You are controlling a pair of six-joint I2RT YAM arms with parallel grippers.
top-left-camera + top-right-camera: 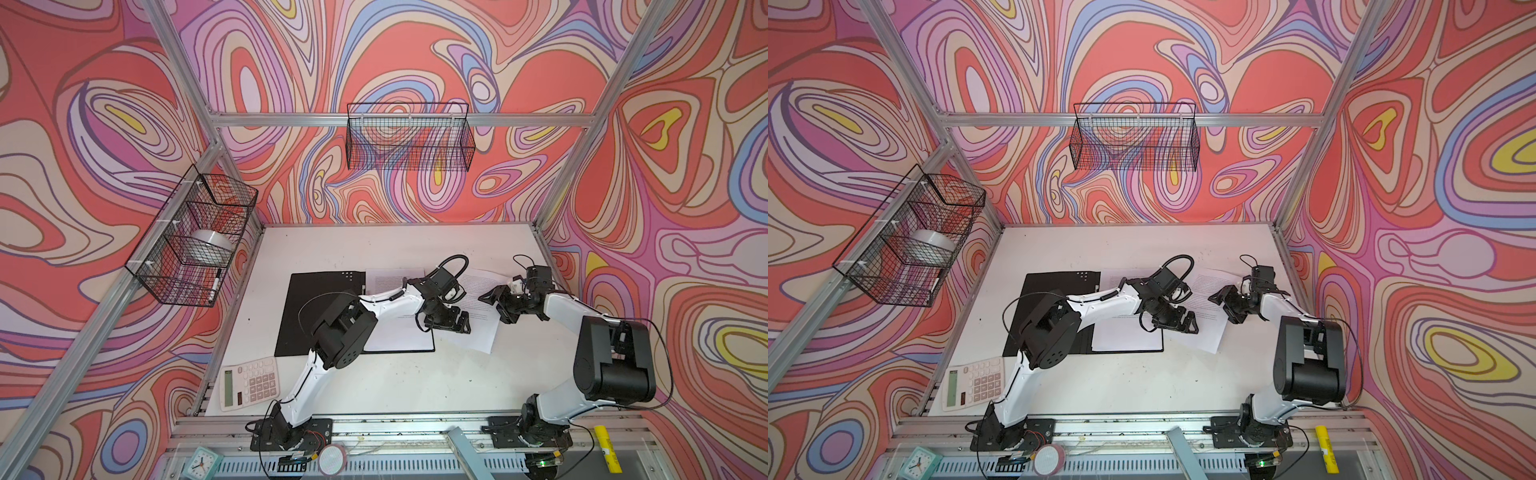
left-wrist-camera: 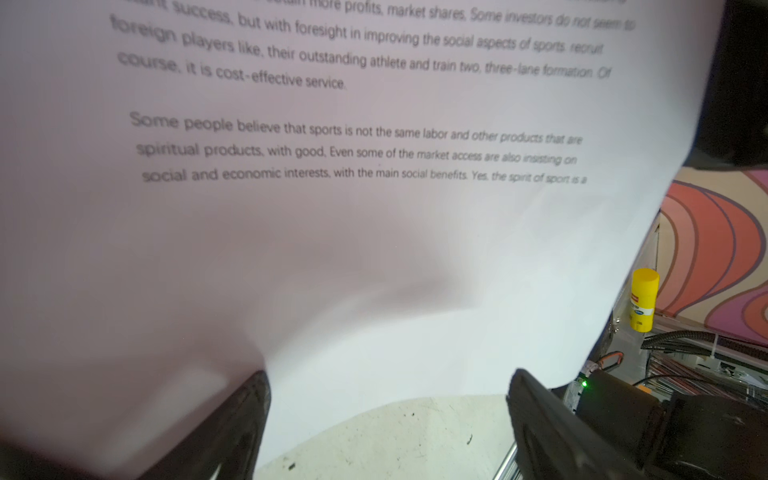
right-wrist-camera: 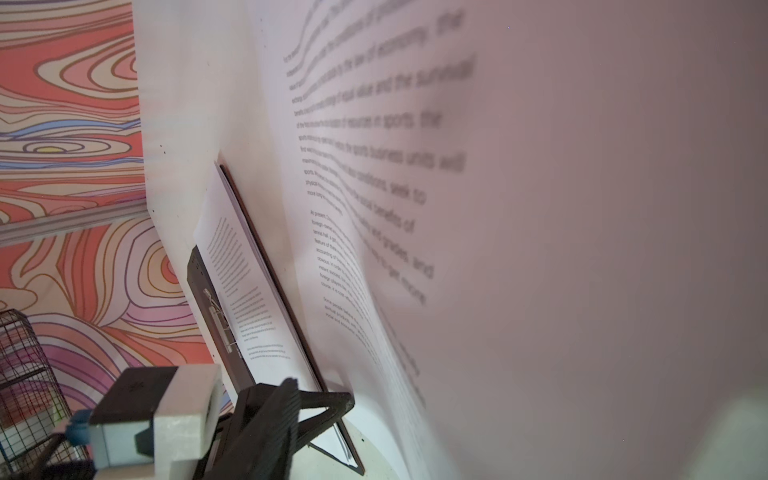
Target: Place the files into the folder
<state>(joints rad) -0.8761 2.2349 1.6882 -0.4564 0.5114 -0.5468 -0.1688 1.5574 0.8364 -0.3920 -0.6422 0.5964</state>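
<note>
One loose sheet (image 1: pixel 478 334) of the files lies skewed on the worktop (image 1: pixel 374 382), just beside the right edge of the open folder (image 1: pixel 316 307), where other sheets (image 1: pixel 395 338) rest. The left claw (image 1: pixel 459 322) stands wide open at its near edge, gripping nothing. The right claw (image 1: pixel 494 307) is at its far side, and I cannot tell whether it has paper. A one-sided pull could bow or crease the sheet — or drag the filed pages askew.
</note>
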